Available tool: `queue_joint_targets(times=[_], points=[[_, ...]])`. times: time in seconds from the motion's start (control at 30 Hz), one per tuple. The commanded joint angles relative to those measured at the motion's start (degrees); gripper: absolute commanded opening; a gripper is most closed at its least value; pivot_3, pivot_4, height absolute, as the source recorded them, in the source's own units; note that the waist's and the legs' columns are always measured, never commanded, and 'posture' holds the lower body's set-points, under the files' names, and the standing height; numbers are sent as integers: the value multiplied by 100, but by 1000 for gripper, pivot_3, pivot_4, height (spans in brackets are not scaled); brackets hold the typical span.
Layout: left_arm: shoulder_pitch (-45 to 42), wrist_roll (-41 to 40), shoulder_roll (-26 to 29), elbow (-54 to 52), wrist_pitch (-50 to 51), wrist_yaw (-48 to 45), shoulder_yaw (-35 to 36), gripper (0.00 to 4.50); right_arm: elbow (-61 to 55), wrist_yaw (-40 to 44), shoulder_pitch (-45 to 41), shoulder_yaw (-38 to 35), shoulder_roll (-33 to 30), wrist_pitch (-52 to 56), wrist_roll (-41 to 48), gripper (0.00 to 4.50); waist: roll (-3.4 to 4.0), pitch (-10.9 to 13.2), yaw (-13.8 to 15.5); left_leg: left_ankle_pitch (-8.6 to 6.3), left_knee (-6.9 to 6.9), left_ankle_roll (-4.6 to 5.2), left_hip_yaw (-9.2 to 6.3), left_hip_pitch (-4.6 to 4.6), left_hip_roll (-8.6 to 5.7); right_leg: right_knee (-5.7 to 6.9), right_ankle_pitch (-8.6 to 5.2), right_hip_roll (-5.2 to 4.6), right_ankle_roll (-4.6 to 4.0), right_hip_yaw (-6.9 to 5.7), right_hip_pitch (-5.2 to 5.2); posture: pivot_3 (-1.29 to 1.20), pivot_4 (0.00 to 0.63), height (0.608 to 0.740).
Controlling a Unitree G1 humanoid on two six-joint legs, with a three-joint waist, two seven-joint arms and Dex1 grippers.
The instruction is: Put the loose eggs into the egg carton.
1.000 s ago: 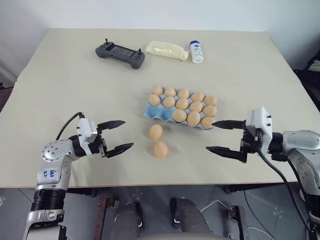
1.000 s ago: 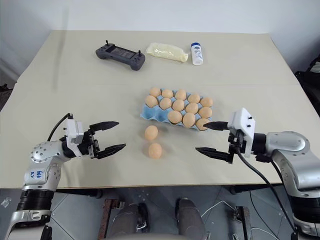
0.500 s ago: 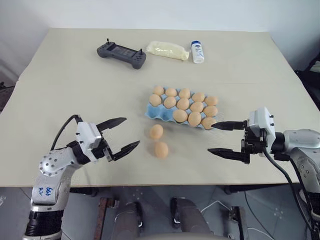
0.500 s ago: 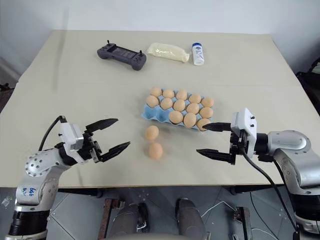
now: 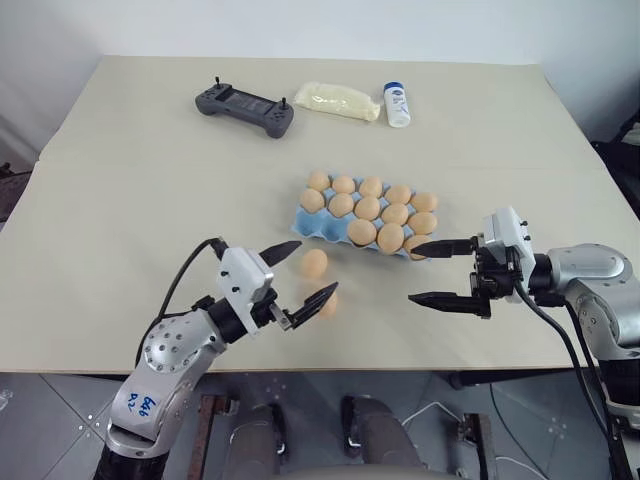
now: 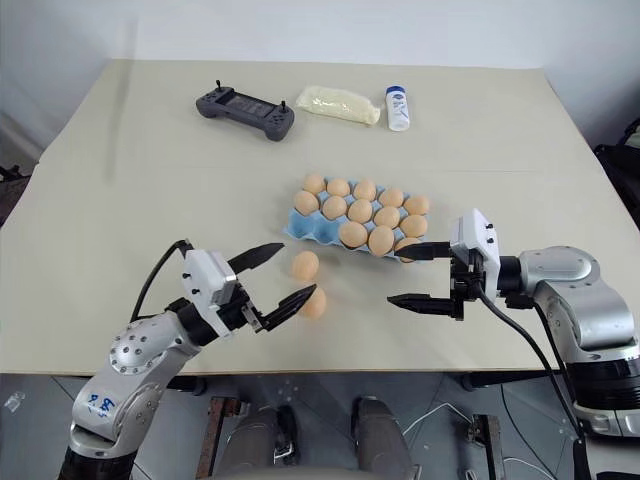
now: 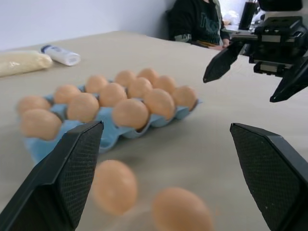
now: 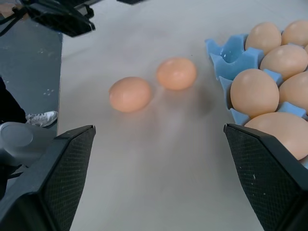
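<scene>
Blue egg carton point(image 5: 303, 224) sits beside two loose eggs point(image 5: 314, 262).

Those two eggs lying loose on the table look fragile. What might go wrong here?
The left gripper, jaws open, is close to the two loose eggs: a nudge might roll one away. The egg carton looks nearly full, so a free cup may be hard to hit without bumping neighbours.

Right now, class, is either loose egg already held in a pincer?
No: both loose eggs lie on the table, with the left pincer open beside them and the right pincer open.
</scene>
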Motion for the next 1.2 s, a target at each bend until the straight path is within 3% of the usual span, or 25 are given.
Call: queue_joint_targets(times=[0.03,0.4,1.2], points=[[-110,-91,-62,-457,718,313,-334,4500,32,277,5,-123,-21,-217,108,4471,0,0,0,0,1,0,0,0,0,0,0,0,0,0,0,0,150,740],[-622,61,-294,-1061,2494,1221,-1103,4500,-59,182,49,-79,-38,-108,62,4471,0,0,21,5,7,-2,-8,1,-5,5,0,-1,0,0,4,0,150,740],[-800,-20,-585,-965,3481,1574,-881,4500,-35,20,175,-99,-65,-157,-71,4471,0,0,120,7,12,-3,-13,1,-11,5,-1,-7,-1,-1,7,0,150,740]])
